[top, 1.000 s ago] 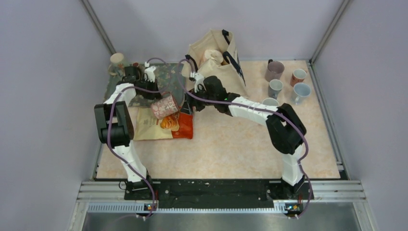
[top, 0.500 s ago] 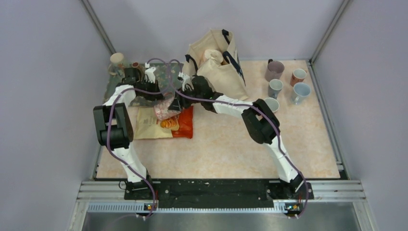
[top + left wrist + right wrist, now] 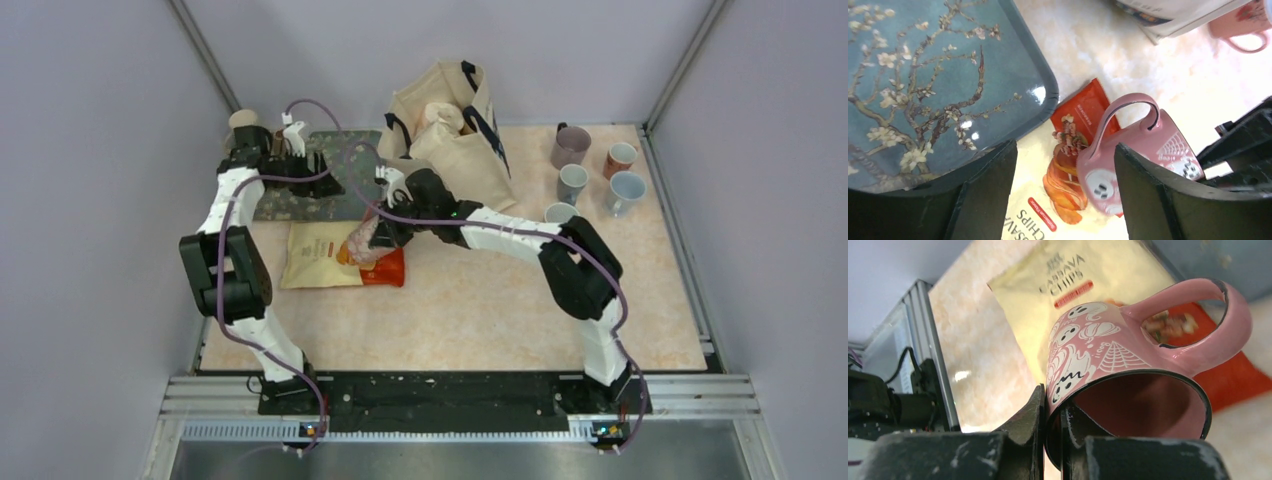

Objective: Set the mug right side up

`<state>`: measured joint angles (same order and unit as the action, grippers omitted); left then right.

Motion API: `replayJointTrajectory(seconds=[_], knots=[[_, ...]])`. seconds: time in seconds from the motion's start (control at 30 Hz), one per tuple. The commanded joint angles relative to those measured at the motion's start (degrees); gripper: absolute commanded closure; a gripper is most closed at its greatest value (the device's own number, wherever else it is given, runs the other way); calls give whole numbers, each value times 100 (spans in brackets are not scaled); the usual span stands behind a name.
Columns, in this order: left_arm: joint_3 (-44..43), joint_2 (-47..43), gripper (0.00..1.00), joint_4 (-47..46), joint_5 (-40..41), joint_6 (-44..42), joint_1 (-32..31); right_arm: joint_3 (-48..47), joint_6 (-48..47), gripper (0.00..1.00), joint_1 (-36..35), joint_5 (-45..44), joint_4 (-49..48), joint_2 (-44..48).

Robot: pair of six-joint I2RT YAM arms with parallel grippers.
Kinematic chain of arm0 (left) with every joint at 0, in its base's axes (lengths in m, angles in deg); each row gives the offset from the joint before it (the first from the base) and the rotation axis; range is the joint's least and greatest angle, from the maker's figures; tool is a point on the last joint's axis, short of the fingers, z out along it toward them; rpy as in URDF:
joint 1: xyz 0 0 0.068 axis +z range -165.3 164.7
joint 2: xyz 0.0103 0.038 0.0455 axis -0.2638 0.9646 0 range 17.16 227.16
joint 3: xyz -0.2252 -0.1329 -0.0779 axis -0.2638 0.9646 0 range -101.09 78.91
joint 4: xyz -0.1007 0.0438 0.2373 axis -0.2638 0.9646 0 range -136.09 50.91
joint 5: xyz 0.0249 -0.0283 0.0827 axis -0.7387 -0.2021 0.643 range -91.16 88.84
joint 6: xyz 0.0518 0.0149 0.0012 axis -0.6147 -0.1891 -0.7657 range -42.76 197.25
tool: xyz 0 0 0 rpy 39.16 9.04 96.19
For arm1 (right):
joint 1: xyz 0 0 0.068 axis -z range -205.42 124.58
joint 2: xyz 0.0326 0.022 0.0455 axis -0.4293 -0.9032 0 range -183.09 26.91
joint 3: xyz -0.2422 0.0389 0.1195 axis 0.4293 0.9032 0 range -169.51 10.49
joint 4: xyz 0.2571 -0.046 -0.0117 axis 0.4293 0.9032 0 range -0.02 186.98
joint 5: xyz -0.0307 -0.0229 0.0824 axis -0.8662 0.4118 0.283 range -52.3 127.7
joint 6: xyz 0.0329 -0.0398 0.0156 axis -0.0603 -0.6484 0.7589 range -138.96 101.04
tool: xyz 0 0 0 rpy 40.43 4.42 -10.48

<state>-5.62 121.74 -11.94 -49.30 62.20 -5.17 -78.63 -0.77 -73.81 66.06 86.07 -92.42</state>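
Tilted in the air just above the chips bag (image 3: 315, 255): pink mug (image 3: 1108, 370), rim wall pinched by right gripper (image 3: 1052, 412), one finger inside, one outside. Left gripper (image 3: 1064, 165) empty, fingers spread, behind the bag over the tray (image 3: 923, 100).

Likely risks: swivelling or slipping in so thin a pinch; toppling if set on the crinkled bag.

Count: one held mug, five other mugs (image 3: 572, 183) far right of the bag, one cream mug (image 3: 240, 120) behind-left, one tray, one tote bag (image 3: 455, 130), one chips bag.
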Motion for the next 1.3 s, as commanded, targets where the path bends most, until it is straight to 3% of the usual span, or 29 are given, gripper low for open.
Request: replayJointTrajectory(seconds=[0.0, 0.3, 0.53, 0.67, 0.77, 0.87, 1.0, 1.27], knots=[[-530, -685, 22, 753, -766, -116, 348, 300, -522, 100, -57, -601, 327, 1421], [-112, -1360, 21, 815, 1502, -291, 357, 139, -1460, 100, -13, -2482, 4216, 2922], [124, -1558, 21, 1004, 1649, -499, 358, 214, -408, 100, 454, -3989, 6671, 4015], [132, -1577, 21, 1055, 1634, -488, 357, -296, -239, 100, 1493, -4754, 7541, 4590], [142, -1634, 21, 1105, 1719, -495, 357, -432, -541, 100, 2736, -4874, 7662, 4668], [203, -1708, 21, 1142, 1780, -545, 356, -206, -713, 100, 3675, -5221, 7076, 4620], [227, -1755, 21, 1183, 1939, -569, 357, 279, -777, 100, 5253, -4481, 6220, 4391], [392, -1725, 21, 1078, 2411, -488, 355, 1392, -576, 100, 6382, -3550, 4925, 3962]])
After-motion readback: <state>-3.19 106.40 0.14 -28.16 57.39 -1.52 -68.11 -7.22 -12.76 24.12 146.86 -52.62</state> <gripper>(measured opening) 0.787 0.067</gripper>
